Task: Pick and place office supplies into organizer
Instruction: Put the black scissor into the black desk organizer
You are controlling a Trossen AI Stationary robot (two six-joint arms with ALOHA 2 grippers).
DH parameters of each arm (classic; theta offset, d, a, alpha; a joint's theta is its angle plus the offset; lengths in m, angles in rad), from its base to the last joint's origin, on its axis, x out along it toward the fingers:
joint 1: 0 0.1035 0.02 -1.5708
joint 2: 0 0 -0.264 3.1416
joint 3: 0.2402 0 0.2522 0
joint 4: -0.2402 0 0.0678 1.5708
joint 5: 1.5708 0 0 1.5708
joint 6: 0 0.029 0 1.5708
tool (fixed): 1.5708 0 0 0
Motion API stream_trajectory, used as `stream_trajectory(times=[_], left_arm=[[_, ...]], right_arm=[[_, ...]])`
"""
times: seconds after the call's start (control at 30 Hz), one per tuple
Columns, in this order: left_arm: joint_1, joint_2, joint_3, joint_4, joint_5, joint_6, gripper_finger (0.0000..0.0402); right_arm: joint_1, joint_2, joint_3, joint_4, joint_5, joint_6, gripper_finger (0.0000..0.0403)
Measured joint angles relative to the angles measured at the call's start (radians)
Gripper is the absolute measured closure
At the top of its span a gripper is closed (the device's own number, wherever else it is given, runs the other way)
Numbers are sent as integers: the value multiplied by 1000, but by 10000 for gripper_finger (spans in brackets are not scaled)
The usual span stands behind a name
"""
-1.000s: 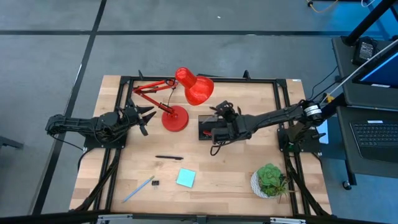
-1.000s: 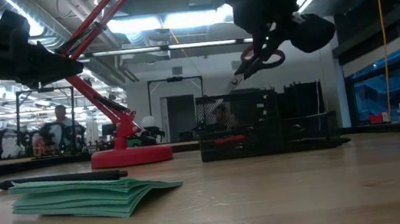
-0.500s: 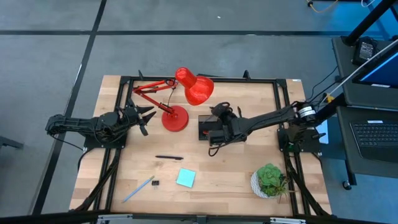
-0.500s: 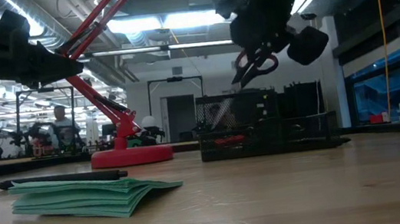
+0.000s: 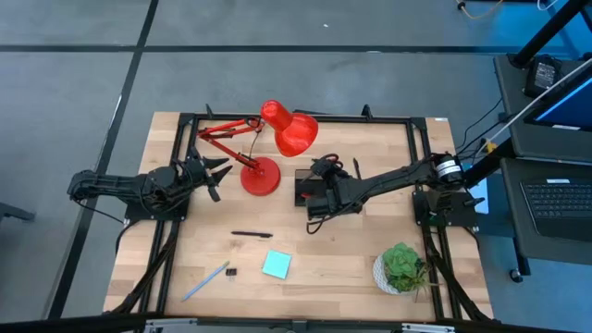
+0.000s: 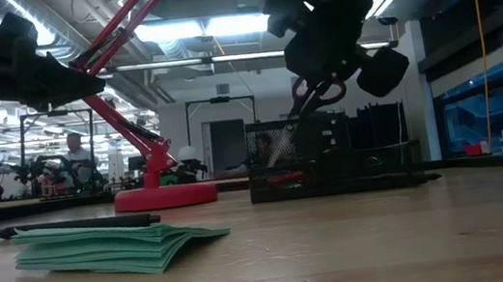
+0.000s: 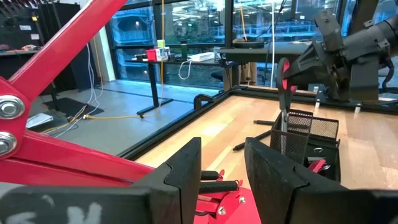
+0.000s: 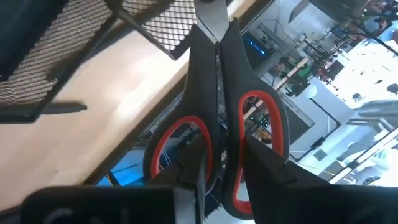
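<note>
Right gripper [image 5: 319, 196] at frame centre, over the black organizer [image 5: 307, 191], pinching the red-handled scissors [image 8: 214, 134] by the handles, blades pointing down toward the mesh tray. Left gripper [image 5: 215, 173] waits at left, beside the red lamp [image 5: 268, 148], fingers [image 7: 186, 165] slightly spread, holding nothing. Black pen [image 5: 251, 235], teal sticky-note pad [image 5: 276, 265], light-blue pen [image 5: 205, 281] and small clip [image 5: 231, 273] lie on the wood, lower centre-left.
</note>
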Motion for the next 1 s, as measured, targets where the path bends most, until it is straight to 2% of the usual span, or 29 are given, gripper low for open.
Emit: stream_trajectory(times=[0.13, 0.5, 0.6, 1.0], left_arm=[[0, 0, 0, 0, 0, 0, 284], [0, 0, 0, 0, 0, 0, 284], [0, 0, 0, 0, 0, 0, 284], [0, 0, 0, 0, 0, 0, 284]], right_arm=[[0, 0, 0, 4, -53, 0, 323], [1, 0, 0, 21, -59, 1, 323], [1, 0, 0, 23, -94, 1, 322], [2, 0, 0, 25, -117, 2, 296]])
